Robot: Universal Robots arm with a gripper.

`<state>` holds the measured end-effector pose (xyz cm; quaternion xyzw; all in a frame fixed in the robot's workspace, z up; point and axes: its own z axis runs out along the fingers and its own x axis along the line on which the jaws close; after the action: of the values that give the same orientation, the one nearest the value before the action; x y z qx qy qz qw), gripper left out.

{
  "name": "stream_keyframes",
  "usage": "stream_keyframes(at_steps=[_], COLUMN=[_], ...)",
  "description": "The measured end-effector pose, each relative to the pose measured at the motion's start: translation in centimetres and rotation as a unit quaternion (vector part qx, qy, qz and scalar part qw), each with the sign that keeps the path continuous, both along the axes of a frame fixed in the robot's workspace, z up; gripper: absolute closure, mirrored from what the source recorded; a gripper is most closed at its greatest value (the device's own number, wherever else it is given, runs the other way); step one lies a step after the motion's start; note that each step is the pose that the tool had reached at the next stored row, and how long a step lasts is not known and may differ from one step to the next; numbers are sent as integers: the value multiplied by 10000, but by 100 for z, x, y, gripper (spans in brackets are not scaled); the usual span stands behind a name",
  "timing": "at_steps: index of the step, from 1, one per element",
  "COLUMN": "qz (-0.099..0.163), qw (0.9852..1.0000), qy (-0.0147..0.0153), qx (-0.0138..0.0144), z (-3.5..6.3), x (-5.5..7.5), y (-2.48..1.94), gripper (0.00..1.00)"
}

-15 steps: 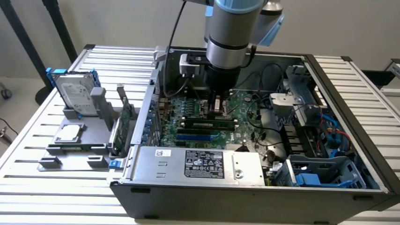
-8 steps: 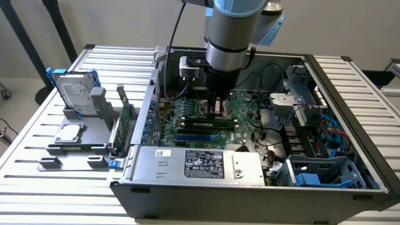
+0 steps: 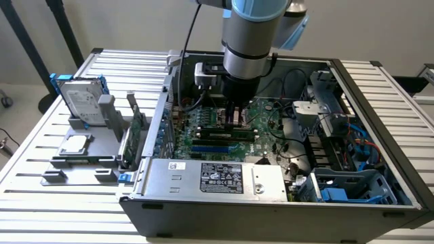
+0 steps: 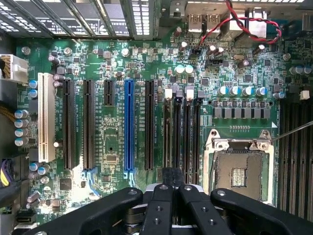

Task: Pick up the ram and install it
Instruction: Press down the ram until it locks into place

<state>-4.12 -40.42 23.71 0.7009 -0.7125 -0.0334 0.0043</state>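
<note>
A slatted metal bench point(image 3: 40, 137) carries an open computer case point(image 3: 271, 213) and, just beside it on the exterior view's left, a grey parts holder point(image 3: 81, 175).

2 ram point(image 3: 225, 135), 1 hard drive point(image 3: 83, 104), 1 processor chip point(image 3: 74, 144)

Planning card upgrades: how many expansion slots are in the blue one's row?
6, side by side: white slot, black slot, black slot, short black slot, blue slot, black slot. Some may be hidden.
</note>
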Motion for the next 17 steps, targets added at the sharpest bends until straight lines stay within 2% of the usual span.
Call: stream_keyframes(at_steps=[3, 7, 17], qz=[1, 0, 0], qw=[10000, 10000, 10000], qy=[-17, -33, -35], qx=[27, 49, 56], z=[-12, -27, -47], x=[1, 0, 0], y=[0, 0, 1], gripper=[89, 89, 89])
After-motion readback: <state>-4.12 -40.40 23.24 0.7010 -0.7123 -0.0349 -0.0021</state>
